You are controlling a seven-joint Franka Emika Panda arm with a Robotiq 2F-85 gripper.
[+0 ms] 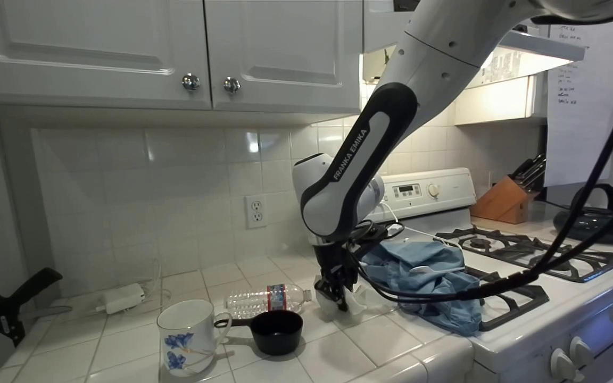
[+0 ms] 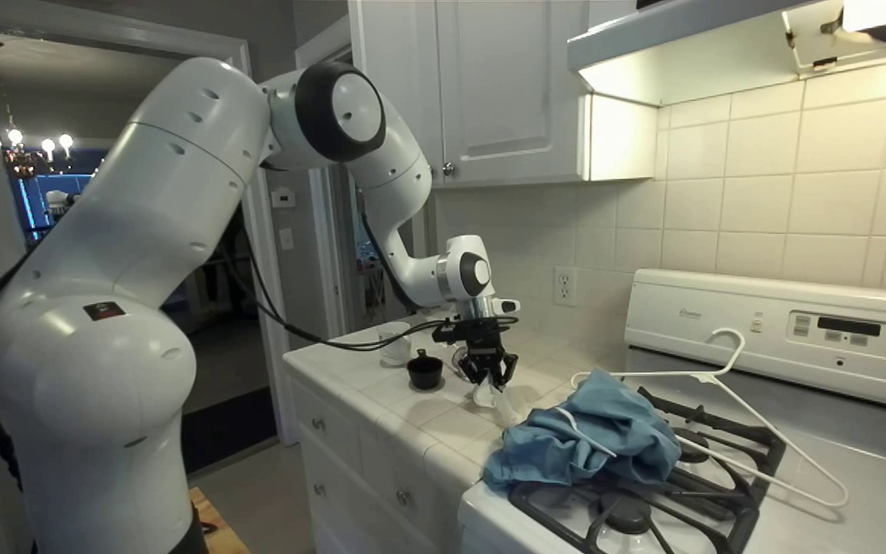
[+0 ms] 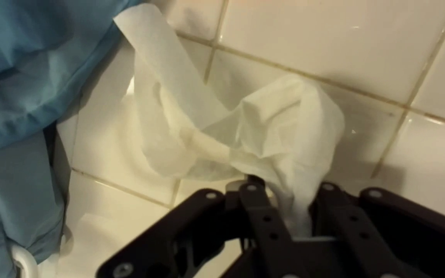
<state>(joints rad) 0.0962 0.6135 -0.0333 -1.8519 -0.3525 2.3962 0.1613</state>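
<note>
- Tissue (image 3: pixel 276 131): white, crumpled, one part gathered between my jaws, loose folds over the tiled counter (image 3: pixel 323 34).
- My gripper (image 3: pixel 290 189): pointing down, jaws partly open around the tissue.
- Blue cloth (image 2: pixel 589 431): beside the tissue, lying on the stove (image 2: pixel 874 454).
- Bottle (image 1: pixel 264 299), black measuring cup (image 1: pixel 277 335): on the counter, near my gripper; mug (image 1: pixel 187 335) farther off.

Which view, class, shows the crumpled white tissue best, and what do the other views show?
The wrist view. Up close, it shows the white tissue with its folds, loose strip and the part bunched in the gripper. In both exterior views the tissue is small and pale, partly hidden by the gripper.
</note>
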